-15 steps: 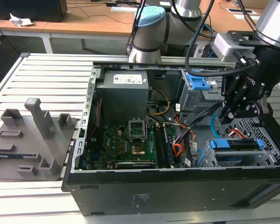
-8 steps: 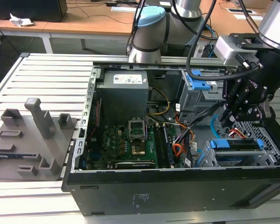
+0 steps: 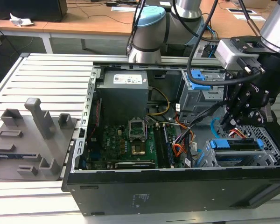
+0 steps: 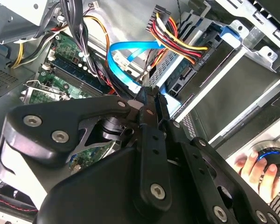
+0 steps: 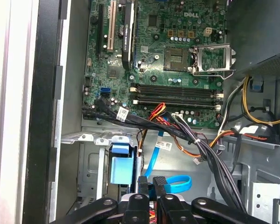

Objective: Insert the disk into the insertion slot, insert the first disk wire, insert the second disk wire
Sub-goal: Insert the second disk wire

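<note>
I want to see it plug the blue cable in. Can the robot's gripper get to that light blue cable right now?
Probably yes. The gripper hangs right over the light blue cable inside the open case, nothing lying between them. In the second wrist view the cable runs to the fingertips, though a grip isn't clear.

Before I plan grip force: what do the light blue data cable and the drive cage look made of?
The light blue data cable looks like flexible glossy plastic: flat, ribbon-like, bending in smooth loops. The drive cage looks like bare, matte silver sheet metal: thin folded walls punched with rows of small holes. The gripper is by the cable.
</note>
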Action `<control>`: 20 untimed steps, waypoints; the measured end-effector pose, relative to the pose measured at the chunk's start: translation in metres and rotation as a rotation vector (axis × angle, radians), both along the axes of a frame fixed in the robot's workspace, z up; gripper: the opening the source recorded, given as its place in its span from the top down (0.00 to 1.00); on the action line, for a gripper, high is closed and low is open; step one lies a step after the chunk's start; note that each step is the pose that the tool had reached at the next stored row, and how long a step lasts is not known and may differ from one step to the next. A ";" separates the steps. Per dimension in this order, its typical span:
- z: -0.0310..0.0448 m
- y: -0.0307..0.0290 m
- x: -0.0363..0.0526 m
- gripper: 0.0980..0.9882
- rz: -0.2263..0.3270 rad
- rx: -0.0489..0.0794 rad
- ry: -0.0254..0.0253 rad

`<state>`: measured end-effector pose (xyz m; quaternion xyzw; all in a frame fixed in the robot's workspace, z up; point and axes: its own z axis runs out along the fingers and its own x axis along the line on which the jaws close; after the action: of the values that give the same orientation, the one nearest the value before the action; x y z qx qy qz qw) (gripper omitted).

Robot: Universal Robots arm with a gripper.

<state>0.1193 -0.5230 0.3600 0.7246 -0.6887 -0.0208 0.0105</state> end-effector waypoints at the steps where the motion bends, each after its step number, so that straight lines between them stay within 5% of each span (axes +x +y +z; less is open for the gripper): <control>1: -0.0002 -0.0007 0.0000 0.93 0.000 0.000 0.0000; 10: -0.0010 -0.0047 0.0000 0.93 -0.001 0.000 0.0000; 15: -0.0025 -0.0046 0.0001 0.93 -0.095 0.000 0.0000; 20: -0.0025 -0.0047 0.0058 0.93 -0.095 0.000 0.0001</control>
<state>0.1251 -0.5277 0.3575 0.6913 -0.7222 -0.0213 0.0095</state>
